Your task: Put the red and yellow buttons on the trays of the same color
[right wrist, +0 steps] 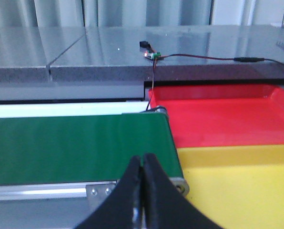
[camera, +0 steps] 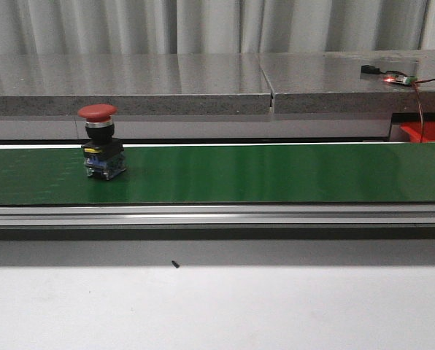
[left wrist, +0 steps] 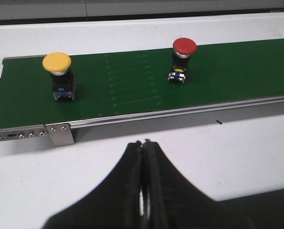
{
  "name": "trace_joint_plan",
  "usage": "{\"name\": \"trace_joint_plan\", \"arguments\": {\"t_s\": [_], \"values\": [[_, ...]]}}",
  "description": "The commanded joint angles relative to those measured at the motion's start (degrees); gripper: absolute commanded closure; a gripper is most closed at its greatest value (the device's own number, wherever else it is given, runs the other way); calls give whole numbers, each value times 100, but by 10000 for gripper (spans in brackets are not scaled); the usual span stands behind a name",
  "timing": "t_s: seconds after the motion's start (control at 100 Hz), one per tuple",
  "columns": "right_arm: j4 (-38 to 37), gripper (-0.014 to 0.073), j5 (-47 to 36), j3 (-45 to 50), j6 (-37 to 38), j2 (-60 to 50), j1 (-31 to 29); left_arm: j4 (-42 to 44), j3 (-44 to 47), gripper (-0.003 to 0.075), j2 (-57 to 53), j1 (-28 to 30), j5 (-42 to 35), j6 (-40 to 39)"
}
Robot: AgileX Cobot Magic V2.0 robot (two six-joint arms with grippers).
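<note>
Neither button is being held now, but the task is already under way. The red button [camera: 99,142] stands upright on the green belt [camera: 276,173], toward its left part in the front view; the left wrist view also shows a yellow button [left wrist: 58,75] upright near the belt's left end, well apart from the red one. The left gripper [left wrist: 143,191] hangs over the white table [left wrist: 228,157] on the near side of the belt, its fingers pressed together and holding nothing. The right gripper [right wrist: 142,191] is likewise closed and empty, poised near the belt's right end. Just beyond that end sit the red tray [right wrist: 223,114] on the far side and the yellow tray [right wrist: 242,186] on the near side, touching each other. The next move probably calls for one gripper to spread its fingers, reach across the belt's metal rail [camera: 217,214] and close on a button's black body below the cap, keeping it upright. Behind the belt runs a grey stone ledge [camera: 130,84] carrying a small circuit board [right wrist: 154,56] with a lit red light and a trailing wire, and pale ribbed panels close off the back.
</note>
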Motion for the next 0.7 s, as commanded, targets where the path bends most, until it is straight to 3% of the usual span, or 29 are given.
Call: {"name": "trace_joint_plan", "arguments": {"t_s": [0.0, 0.17, 0.44, 0.69], "values": [[-5, 661, -859, -79, -28, -119, 0, -67, 24, 739, -302, -51, -196, -39], [-5, 661, -1058, -107, -28, -119, 0, -67, 138, 739, -825, -51, -56, -39], [0, 661, 87, -928, -23, 118, 0, -67, 138, 739, -908, -51, -2, -39], [141, 661, 351, -1619, -23, 1125, 0, -67, 138, 739, -908, -51, -2, -39]]}}
